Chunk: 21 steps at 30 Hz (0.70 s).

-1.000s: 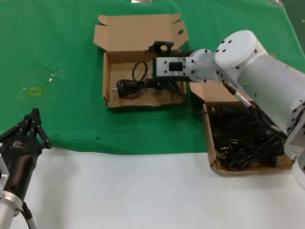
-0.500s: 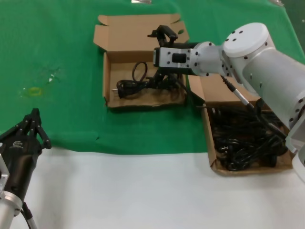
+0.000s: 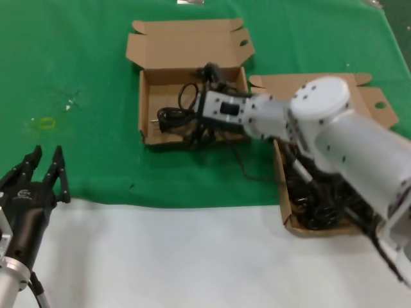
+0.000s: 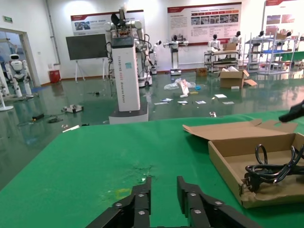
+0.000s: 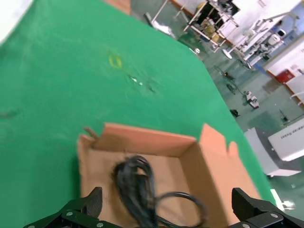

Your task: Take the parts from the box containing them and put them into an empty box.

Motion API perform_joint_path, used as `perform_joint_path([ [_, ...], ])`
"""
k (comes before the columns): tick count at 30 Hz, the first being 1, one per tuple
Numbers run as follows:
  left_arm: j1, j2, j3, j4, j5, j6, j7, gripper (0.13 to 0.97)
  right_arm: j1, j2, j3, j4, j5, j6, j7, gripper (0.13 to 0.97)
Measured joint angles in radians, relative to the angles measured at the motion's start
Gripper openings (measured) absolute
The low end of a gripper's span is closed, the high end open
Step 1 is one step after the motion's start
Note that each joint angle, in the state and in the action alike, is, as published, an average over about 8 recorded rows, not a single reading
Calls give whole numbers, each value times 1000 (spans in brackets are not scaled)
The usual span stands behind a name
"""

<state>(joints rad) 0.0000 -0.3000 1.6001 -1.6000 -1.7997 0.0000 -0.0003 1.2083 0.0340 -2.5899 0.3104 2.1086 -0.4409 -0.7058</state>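
Note:
The wide, short box [image 3: 146, 109] stands at the back centre, with its notched lid [image 3: 186, 43] open behind it. A looped black cord [image 3: 172, 119] lies in its tray. My right gripper [image 3: 200, 102] hangs low over that tray, jaws wide open, holding nothing. The right wrist view shows the gripper [image 5: 166, 204] with the cord [image 5: 135, 185] lying under it in the box [image 5: 142, 140]. The squarish box [image 3: 280, 192] on the right holds several black cords [image 3: 327, 192], partly hidden by my right arm. My left gripper [image 3: 43, 160] is parked open at the near left.
A thin black strand [image 3: 247, 173] lies on the green cloth between the two boxes. A white surface [image 3: 192, 256] runs along the front. In the left wrist view my left gripper [image 4: 164, 187] sits over bare green cloth, with the wide box [image 4: 228, 156] to one side.
My right gripper has shifted a little sideways over the wide box's tray. The right arm now covers more of the squarish box. The left gripper's fingers have spread apart.

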Motion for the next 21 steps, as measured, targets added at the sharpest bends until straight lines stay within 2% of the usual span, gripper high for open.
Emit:
perform_joint_path([
  [6, 0, 0, 0, 0, 0, 0, 0, 249, -107, 24, 88, 114, -27, 39, 63, 945],
  [14, 0, 0, 0, 0, 0, 0, 0, 409, -253, 56, 207, 270, -64, 92, 148, 966],
  [15, 0, 0, 0, 0, 0, 0, 0, 409, -270, 60, 222, 289, -69, 98, 158, 966],
  [21, 0, 0, 0, 0, 0, 0, 0, 576, -379, 83, 311, 405, -97, 138, 222, 966],
])
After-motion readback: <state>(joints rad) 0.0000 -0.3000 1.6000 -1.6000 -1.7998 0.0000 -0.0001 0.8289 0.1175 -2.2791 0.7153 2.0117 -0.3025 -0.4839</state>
